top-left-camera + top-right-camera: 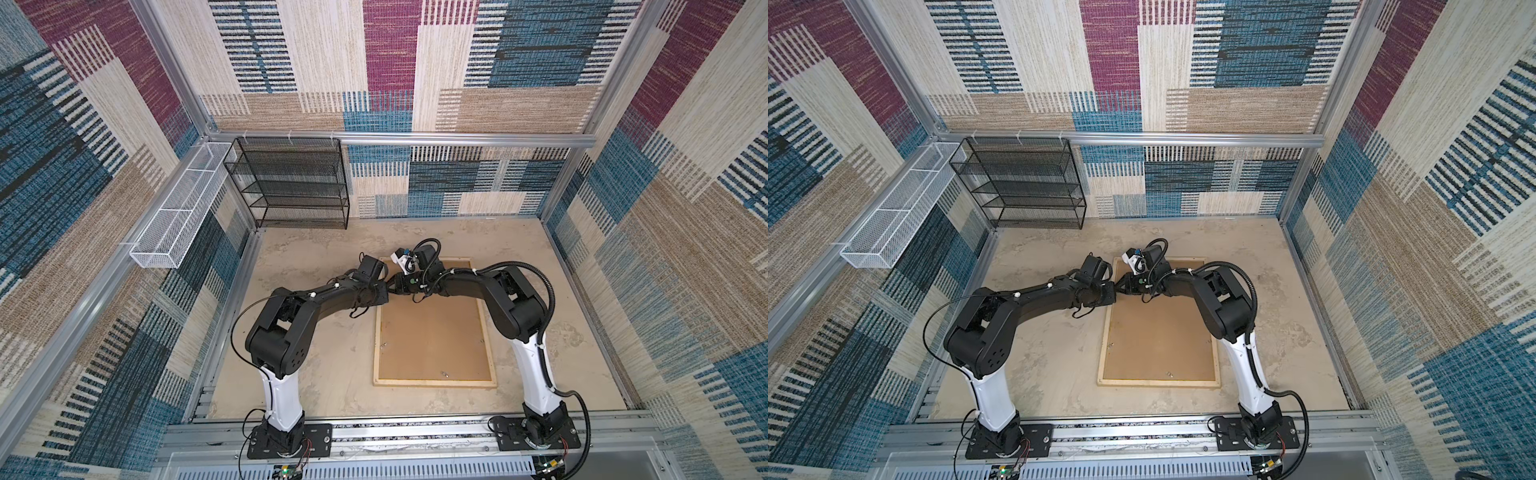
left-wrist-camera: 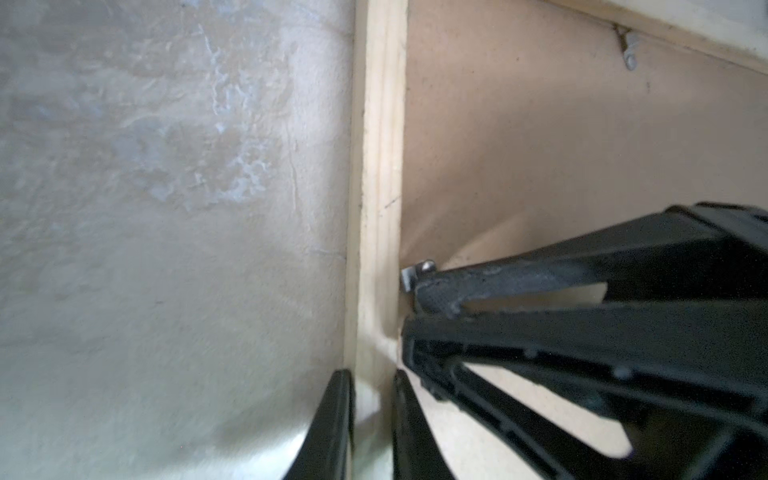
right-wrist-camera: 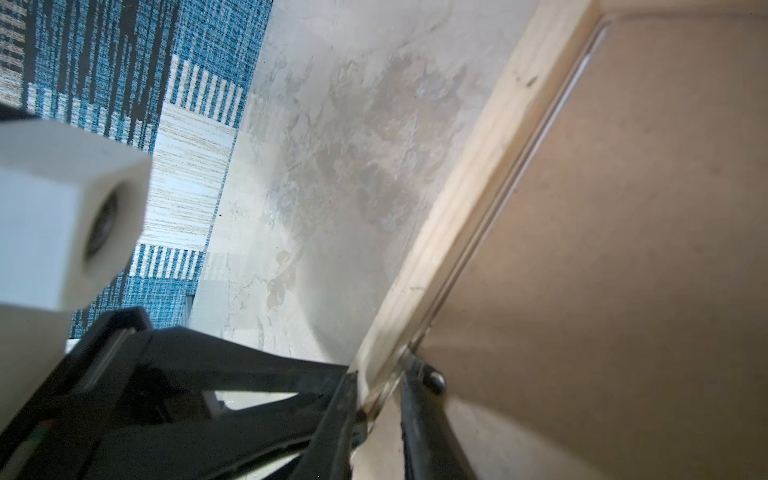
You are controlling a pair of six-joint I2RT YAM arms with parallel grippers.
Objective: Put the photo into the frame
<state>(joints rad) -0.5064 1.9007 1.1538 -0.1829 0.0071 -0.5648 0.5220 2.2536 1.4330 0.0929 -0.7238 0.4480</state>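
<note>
Left wrist: L jaws clamp frame (image 2: 380, 166) edge; R jaws on tab (image 2: 415, 272), grip unclear.

You've got the pale-wood rectangular frame (image 1: 436, 382) flat on the beige tabletop (image 1: 324, 374), brown backing board (image 1: 432, 340) inside. The left gripper (image 1: 391, 287) and right gripper (image 1: 402, 286) are tip-to-tip at its left rail.

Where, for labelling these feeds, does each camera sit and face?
Both top views: high overhead behind left arm and right arm, looking down on table, frame.
Left wrist: on left arm, looking along left gripper astride the frame's rail.
Right wrist: on right arm, looking along right gripper at that rail.
Shared: both wrist views show the backing board.
</note>
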